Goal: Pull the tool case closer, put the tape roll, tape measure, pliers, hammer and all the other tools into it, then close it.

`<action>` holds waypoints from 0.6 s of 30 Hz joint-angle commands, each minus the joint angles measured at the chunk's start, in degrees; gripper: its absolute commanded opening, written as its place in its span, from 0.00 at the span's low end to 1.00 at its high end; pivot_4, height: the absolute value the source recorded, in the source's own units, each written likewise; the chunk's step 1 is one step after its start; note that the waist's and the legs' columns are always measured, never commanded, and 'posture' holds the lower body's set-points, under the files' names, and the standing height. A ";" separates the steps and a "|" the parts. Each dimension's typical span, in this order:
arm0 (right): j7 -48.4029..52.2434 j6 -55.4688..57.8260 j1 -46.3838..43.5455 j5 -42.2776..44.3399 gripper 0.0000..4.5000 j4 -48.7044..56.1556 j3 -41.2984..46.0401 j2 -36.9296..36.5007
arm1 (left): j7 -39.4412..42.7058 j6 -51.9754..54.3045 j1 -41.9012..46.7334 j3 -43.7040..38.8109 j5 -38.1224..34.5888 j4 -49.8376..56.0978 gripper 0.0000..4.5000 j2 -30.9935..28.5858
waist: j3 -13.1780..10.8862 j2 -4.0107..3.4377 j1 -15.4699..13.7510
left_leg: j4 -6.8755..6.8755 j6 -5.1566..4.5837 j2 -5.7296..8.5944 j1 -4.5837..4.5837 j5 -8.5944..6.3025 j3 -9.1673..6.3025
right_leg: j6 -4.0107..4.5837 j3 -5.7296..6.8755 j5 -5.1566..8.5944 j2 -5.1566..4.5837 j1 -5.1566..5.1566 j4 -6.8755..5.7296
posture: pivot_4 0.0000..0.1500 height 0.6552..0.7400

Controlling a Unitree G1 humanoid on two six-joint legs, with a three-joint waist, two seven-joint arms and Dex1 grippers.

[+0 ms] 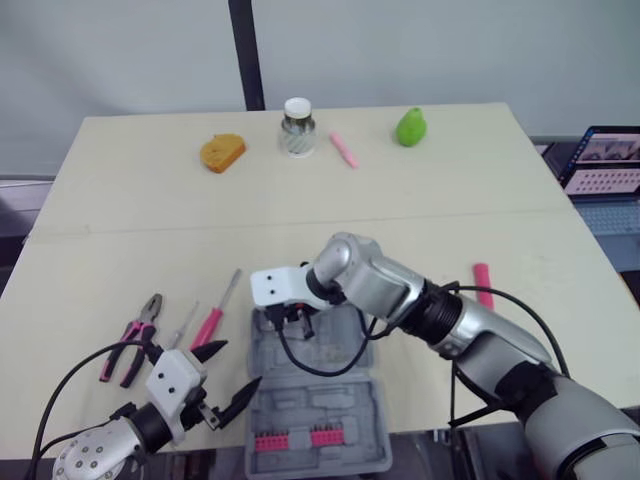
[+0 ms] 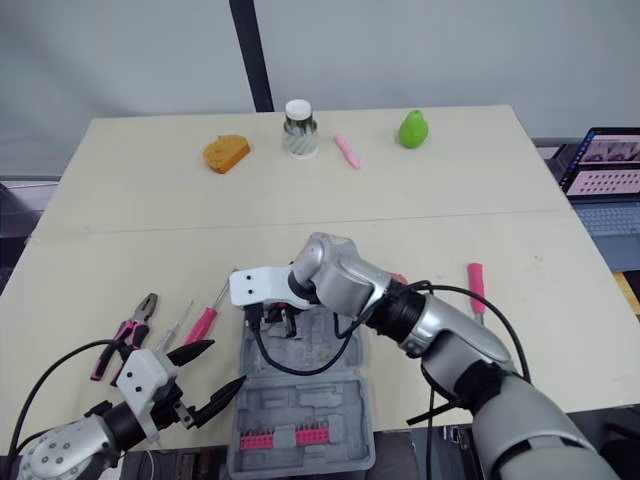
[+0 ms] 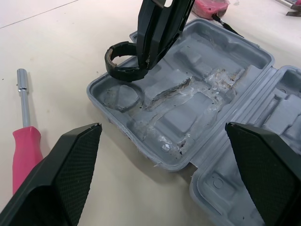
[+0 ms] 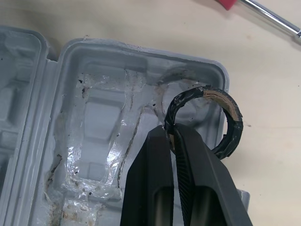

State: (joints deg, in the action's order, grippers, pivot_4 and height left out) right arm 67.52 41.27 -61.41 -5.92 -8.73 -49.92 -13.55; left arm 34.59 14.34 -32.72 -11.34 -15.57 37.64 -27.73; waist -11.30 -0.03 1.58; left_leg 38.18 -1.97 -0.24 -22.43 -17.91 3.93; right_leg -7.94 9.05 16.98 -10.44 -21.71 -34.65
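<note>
The grey tool case [image 1: 330,420] lies open at the table's near edge, both halves showing moulded recesses. My right gripper [image 4: 171,134] is shut on the rim of a black tape roll [image 4: 226,123], holding it just above the round recess in the far left corner of the case [image 3: 188,108]. My left gripper [image 1: 226,387] stands open at the case's left side, nothing between its fingers. Left of the case lie pink-handled pliers [image 1: 135,338], a pink-handled screwdriver [image 1: 211,322] and a thin clear-handled one [image 1: 184,324].
A pink tool handle [image 1: 483,283] lies on the table right of my right arm. A pink object [image 3: 209,7] sits past the case's far edge. At the far side stand a bread piece [image 1: 222,152], a jar [image 1: 297,127], a pink marker [image 1: 343,149] and a green pear [image 1: 410,126].
</note>
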 commanded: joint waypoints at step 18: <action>0.62 -2.30 0.06 -2.52 0.02 -3.97 -0.44 5.00 | -0.51 -0.47 -0.88 -0.26 -0.21 1.79 1.00 0.01 | 0.00 0.00 0.03 | 0.00 0.03 -0.01 0.00 -0.01 0.01 | 0.04 0.00 0.02 0.00 -0.04 -0.07 | 1.00 1.00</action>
State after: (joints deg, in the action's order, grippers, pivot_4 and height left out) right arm 67.98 39.90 -61.29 -8.08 -13.59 -51.31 -9.48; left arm 34.40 14.33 -32.73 -11.30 -15.53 37.64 -27.73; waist -11.30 -0.04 1.61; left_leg 38.18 -1.94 -0.25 -22.43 -17.92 3.94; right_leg -7.90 9.05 17.00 -10.43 -21.76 -34.73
